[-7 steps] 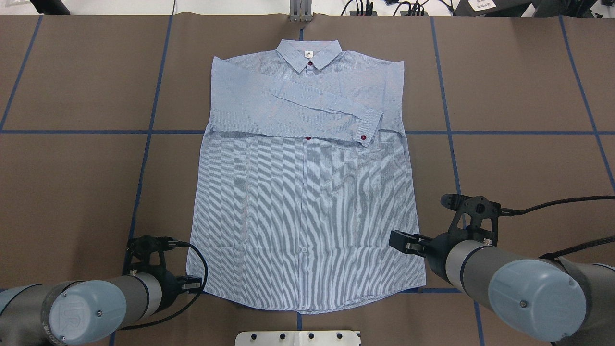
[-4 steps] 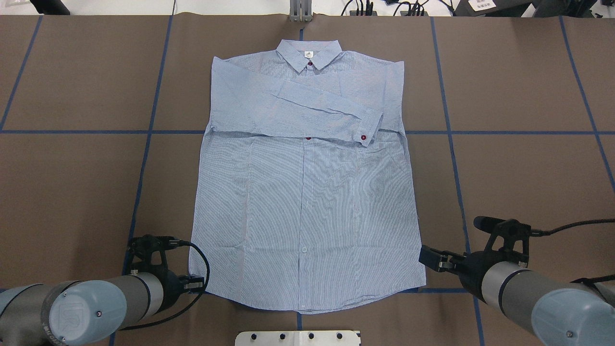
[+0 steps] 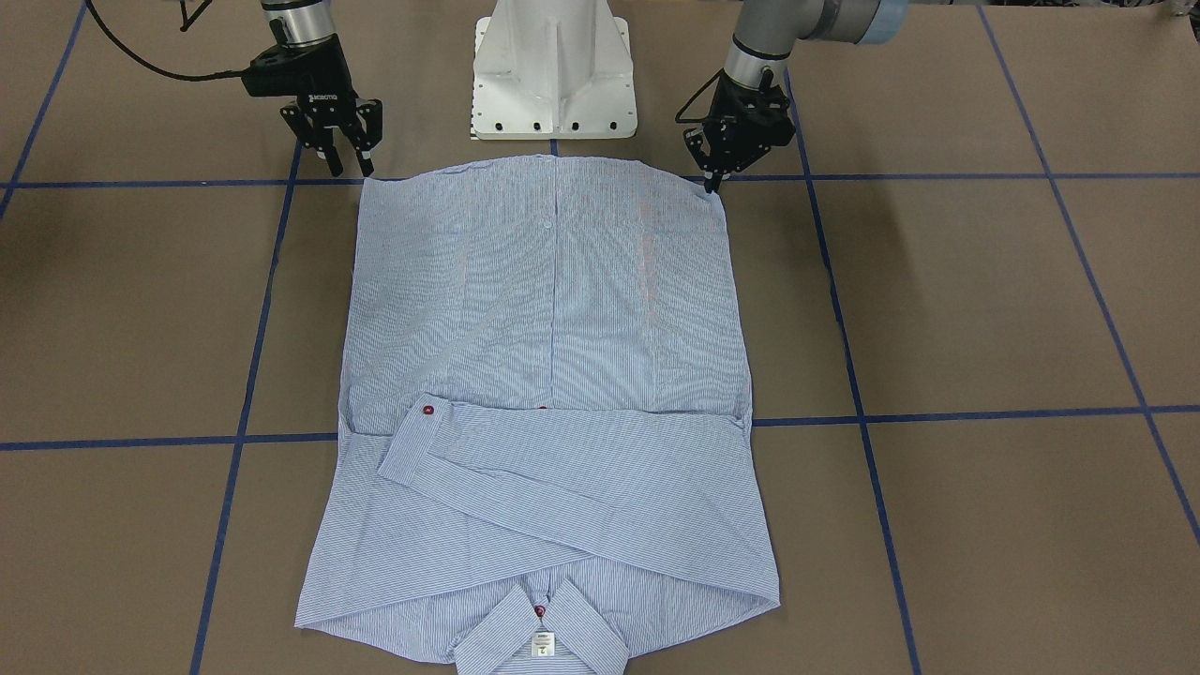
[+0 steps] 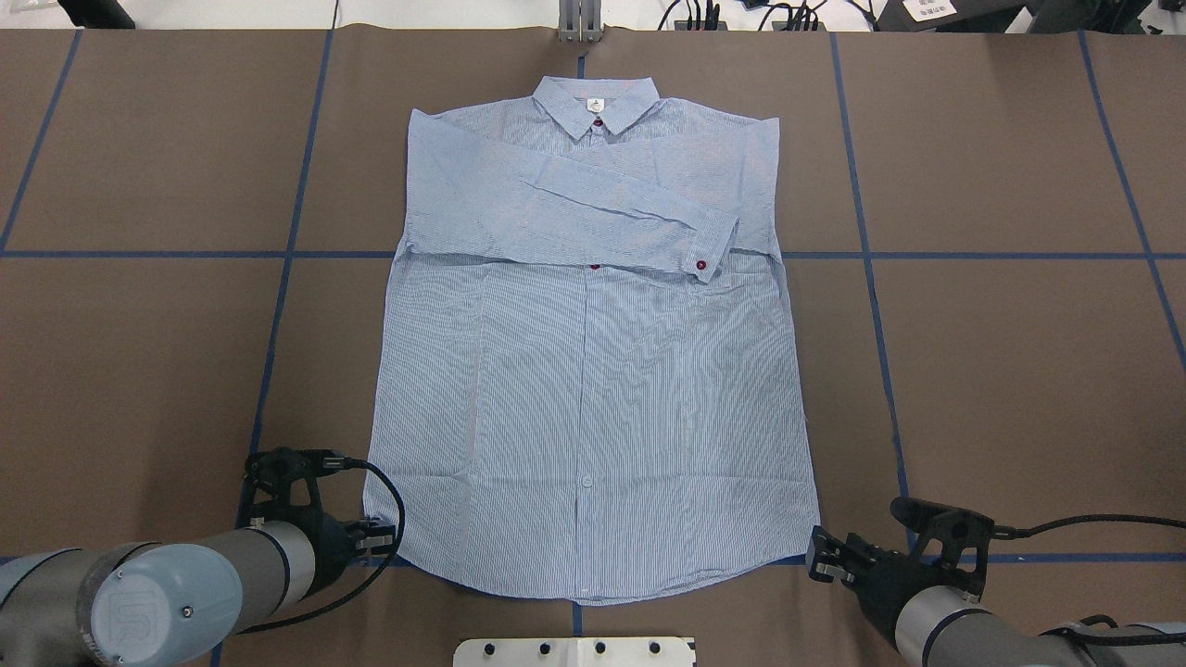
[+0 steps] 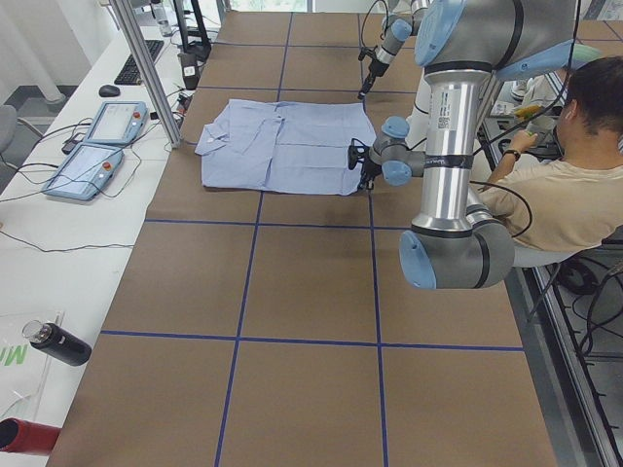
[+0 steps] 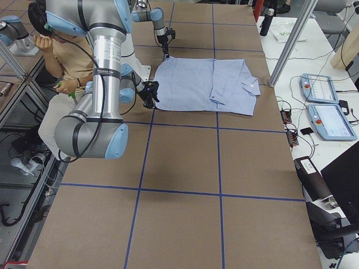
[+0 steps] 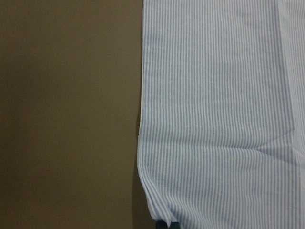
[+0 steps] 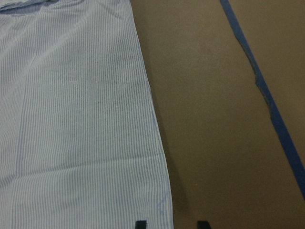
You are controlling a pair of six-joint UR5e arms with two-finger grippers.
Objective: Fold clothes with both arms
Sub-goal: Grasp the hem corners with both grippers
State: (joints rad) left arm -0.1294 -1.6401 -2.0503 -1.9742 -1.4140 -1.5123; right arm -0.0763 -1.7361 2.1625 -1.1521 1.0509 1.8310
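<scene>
The light blue striped shirt [image 4: 593,371] lies flat, buttons up, collar [image 4: 596,102] at the far side and both sleeves folded across the chest. My left gripper [image 4: 382,535] sits low at the hem's left corner, shut on the cloth. In the front view its fingers [image 3: 710,180] come to a point on that corner. The left wrist view shows the shirt [image 7: 219,119] running down to the fingertips. My right gripper [image 4: 817,561] is open at the hem's right corner. In its wrist view the corner of the shirt [image 8: 76,119] lies between the two spread fingertips [image 8: 140,224].
The white pedestal base [image 3: 553,75] stands just behind the hem. Blue tape lines [image 4: 862,250] cross the brown table cover. A person [image 5: 555,195] sits beside the robot. Control tablets [image 5: 97,146] and bottles [image 5: 54,342] lie on the white bench past the table.
My right gripper has drawn back toward the robot, from over the shirt's lower right part to just off the hem's right corner. The left gripper has barely moved.
</scene>
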